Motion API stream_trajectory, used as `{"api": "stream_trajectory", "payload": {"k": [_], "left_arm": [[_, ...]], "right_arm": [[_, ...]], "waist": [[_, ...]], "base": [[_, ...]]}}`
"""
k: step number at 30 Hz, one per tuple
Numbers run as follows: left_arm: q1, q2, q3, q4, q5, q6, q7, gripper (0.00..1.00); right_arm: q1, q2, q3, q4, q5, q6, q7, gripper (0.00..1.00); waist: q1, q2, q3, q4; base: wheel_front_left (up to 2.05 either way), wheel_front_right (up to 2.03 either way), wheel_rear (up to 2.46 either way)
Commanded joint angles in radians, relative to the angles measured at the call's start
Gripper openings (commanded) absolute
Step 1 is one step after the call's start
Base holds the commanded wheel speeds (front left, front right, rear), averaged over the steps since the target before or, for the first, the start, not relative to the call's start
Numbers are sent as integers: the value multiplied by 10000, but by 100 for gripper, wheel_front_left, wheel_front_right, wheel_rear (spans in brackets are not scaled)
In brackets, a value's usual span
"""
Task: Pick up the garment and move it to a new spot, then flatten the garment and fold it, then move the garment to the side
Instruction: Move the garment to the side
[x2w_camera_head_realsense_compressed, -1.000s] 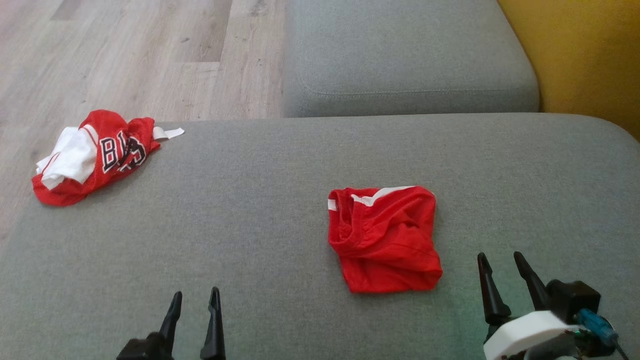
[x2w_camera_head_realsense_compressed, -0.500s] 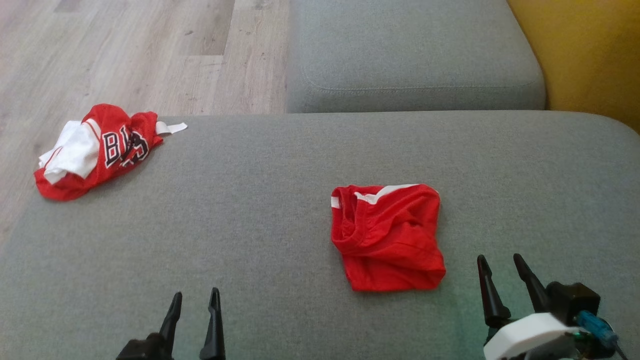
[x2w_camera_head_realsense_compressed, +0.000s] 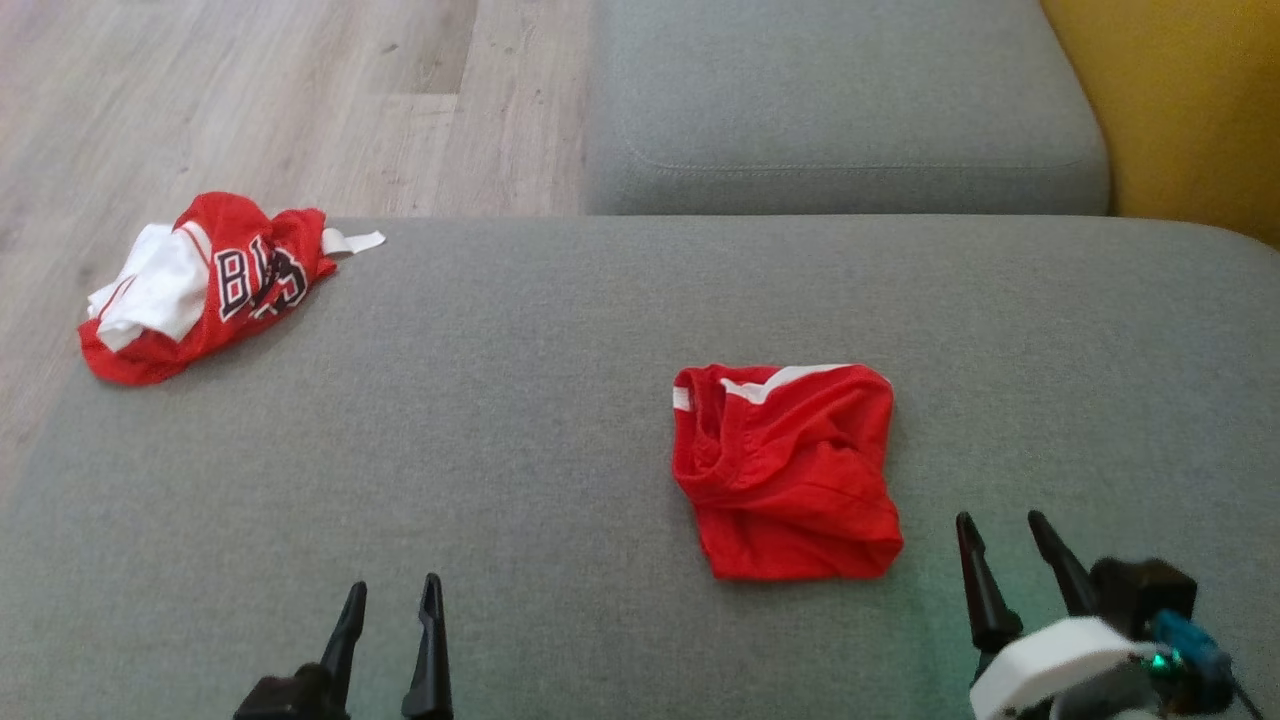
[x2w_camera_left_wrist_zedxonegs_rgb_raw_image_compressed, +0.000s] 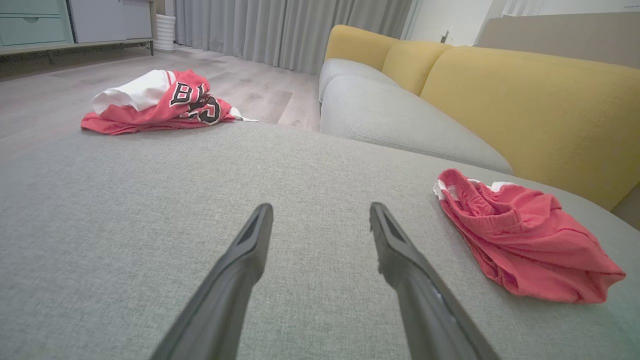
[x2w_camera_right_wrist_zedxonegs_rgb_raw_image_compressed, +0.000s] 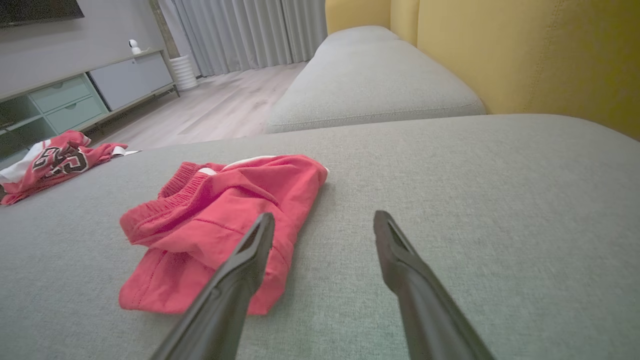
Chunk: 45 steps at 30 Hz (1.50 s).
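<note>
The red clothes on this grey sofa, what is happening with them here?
A two-armed robot faces the grey cushion. The red shorts lie folded in front of it, near the right claw. A crumpled red jersey sits at the far left corner. The left claw and the right claw are both open and hold nothing.

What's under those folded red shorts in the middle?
The red shorts lie directly on the grey sofa cushion. Anything tucked inside the folds or beneath them is covered and cannot be seen.
</note>
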Motion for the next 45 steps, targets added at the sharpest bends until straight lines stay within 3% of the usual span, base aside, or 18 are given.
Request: {"api": "stream_trajectory", "payload": {"k": [1, 7, 16, 29, 31, 32, 33, 34, 40, 45], "left_arm": [[-648, 25, 301, -314, -59, 41, -73, 100], [-778, -87, 251, -258, -61, 11, -71, 100], [-957, -353, 230, -162, 26, -33, -99, 100], [-1276, -679, 457, 211, 224, -298, -124, 100], [-1290, -705, 505, 228, 291, -332, -125, 100], [-1292, -714, 526, 233, 324, -351, -125, 100], [-1291, -721, 549, 236, 353, -371, -125, 100], [-1284, -723, 580, 236, 380, -386, -126, 100], [-1208, -725, 697, 159, 556, -422, -126, 100], [-1256, -700, 819, -21, 692, -450, -127, 100]], "right_arm": [[-820, -55, 144, -285, -107, 37, 56, 100], [-1909, -55, -294, 264, -213, 37, 833, 100], [-3550, -55, -910, 2248, -807, 37, 1907, 100], [-5178, -55, -1129, 4835, -996, 37, 2304, 98], [-5367, -55, -1062, 5155, -932, 37, 2280, 43], [-5450, -55, -1028, 5290, -902, 37, 2229, 34], [-5526, -55, -990, 5410, -882, 37, 2160, 13], [-5598, -55, -944, 5510, -880, 37, 2072, 0], [-5899, -56, -923, 5812, -1232, 37, 1547, 0], [-6198, -284, -1149, 5648, -1803, 37, 1378, 0]], "waist": [[0, -1, 74, 100], [0, -1, 399, 581], [0, -1, 1168, 1348], [0, -1, 1823, 1737], [0, -1, 1856, 1697], [0, -1, 1868, 1667], [0, -1, 1879, 1626], [0, -1, 1895, 1562], [0, -1, 1995, 946], [0, -1, 2274, -39]], "base": [[0, 0, 0], [0, 0, 0], [0, 0, 0], [0, 0, 0], [0, 0, 0], [0, 0, 0], [0, 0, 0], [0, 0, 0], [0, 0, 0], [0, 0, 0]]}}
